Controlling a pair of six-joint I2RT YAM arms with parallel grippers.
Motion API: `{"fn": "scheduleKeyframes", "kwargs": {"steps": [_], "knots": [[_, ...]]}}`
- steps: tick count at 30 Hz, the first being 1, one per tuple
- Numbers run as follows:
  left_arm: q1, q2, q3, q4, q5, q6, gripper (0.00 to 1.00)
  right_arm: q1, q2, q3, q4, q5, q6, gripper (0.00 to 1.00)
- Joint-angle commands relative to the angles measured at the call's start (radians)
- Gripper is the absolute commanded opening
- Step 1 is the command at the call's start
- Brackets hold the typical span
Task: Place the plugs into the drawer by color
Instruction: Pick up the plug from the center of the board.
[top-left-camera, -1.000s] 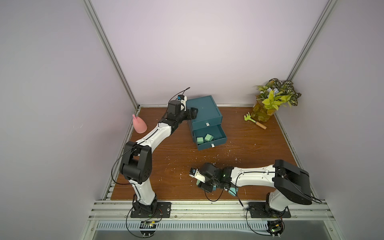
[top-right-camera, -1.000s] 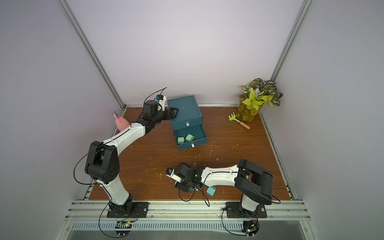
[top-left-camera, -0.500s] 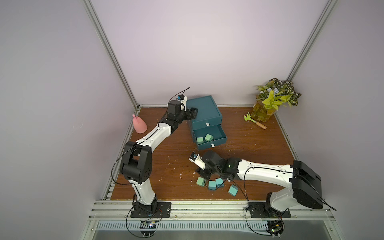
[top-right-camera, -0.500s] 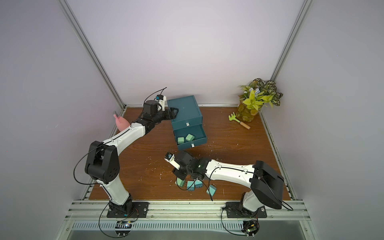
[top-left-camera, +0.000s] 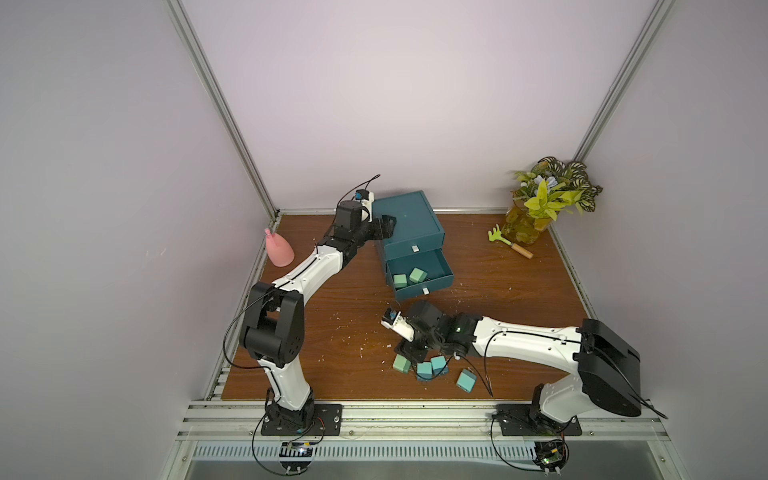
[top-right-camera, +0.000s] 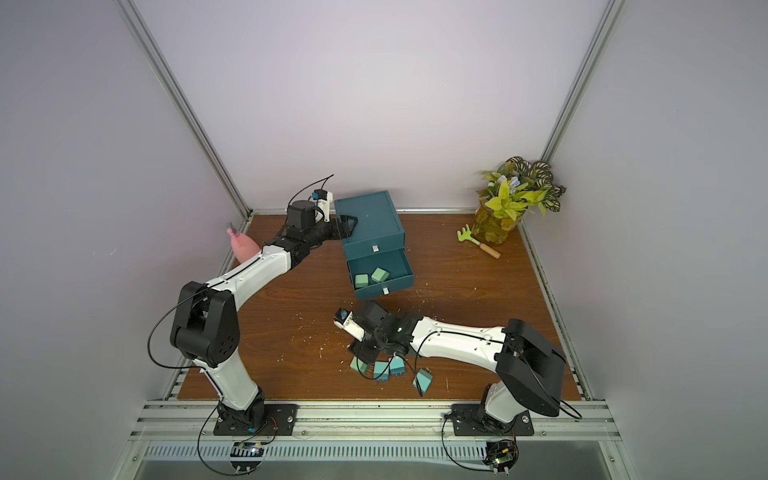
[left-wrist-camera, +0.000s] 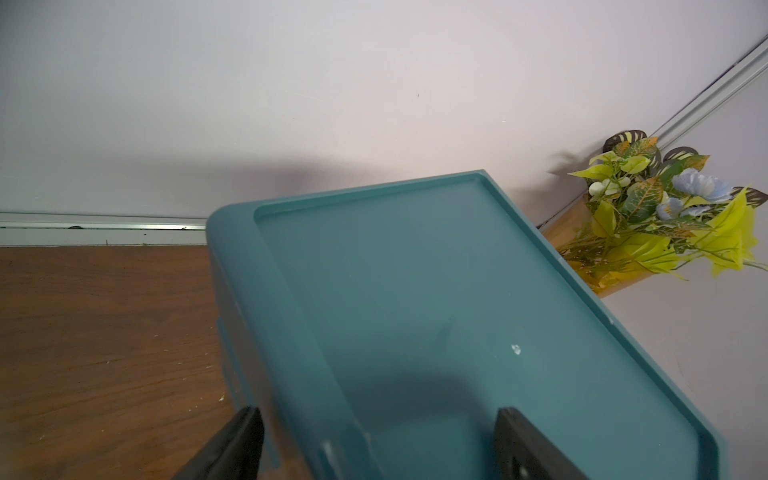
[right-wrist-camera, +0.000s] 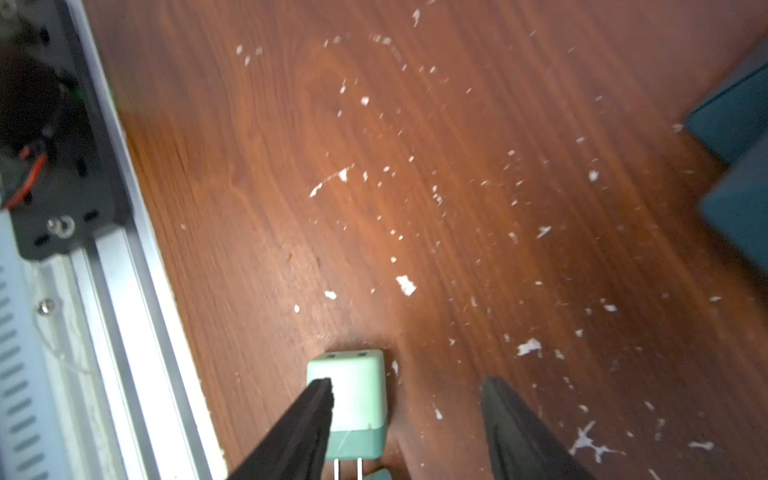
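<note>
Top views, both of them: the dark teal plastic three-drawer cabinet (top-left-camera: 411, 218) sits by the far edge of the brown wooden table (top-left-camera: 332, 332). Its lower drawer (top-left-camera: 432, 266) stands pulled out, with two mint green cube plugs (top-left-camera: 417, 274) inside. At the cabinet's top, on the corner nearest the table's far left corner, rest the left fingers (top-left-camera: 386, 220). Near the front edge the right fingers (top-left-camera: 410, 352) point down over a third mint green plug (top-left-camera: 401, 364), and three blue-teal plugs (top-left-camera: 439, 364) lie just beside it.

Left wrist: the fingers (left-wrist-camera: 243, 442) are spread wide, straddling the cabinet's (left-wrist-camera: 415, 291) side edge and clamping nothing.

Right wrist: the fingers (right-wrist-camera: 307, 419) are well apart and empty. One tip overlaps the mint plug (right-wrist-camera: 357, 390), which lies on the table with its metal prongs showing.
</note>
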Motion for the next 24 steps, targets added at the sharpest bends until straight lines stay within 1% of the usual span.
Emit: {"fn": "scheduleKeyframes", "kwargs": {"steps": [1,3,6,10,13,18,24], "knots": [[-0.010,0.043,-0.007,-0.057,-0.002,0.016,0.83,0.020,0.019,-0.004,-0.016,-0.030,0.001,0.70],[-0.009,0.043,-0.006,-0.059,-0.003,0.015,0.83,0.031,0.037,-0.011,-0.009,-0.020,0.004,0.75],[-0.009,0.041,-0.009,-0.059,-0.006,0.016,0.83,0.043,0.067,-0.014,0.000,-0.009,0.008,0.79],[-0.009,0.041,-0.010,-0.060,-0.008,0.018,0.83,0.048,0.113,-0.015,0.000,0.011,0.016,0.79],[-0.010,0.041,-0.010,-0.060,-0.006,0.016,0.83,0.048,0.135,-0.014,0.004,0.020,0.024,0.77],[-0.010,0.040,-0.010,-0.062,-0.006,0.020,0.83,0.051,0.141,-0.017,0.018,0.021,0.037,0.62],[-0.010,0.039,-0.010,-0.062,-0.008,0.019,0.83,0.051,0.108,-0.010,0.017,0.024,0.049,0.37]]}}
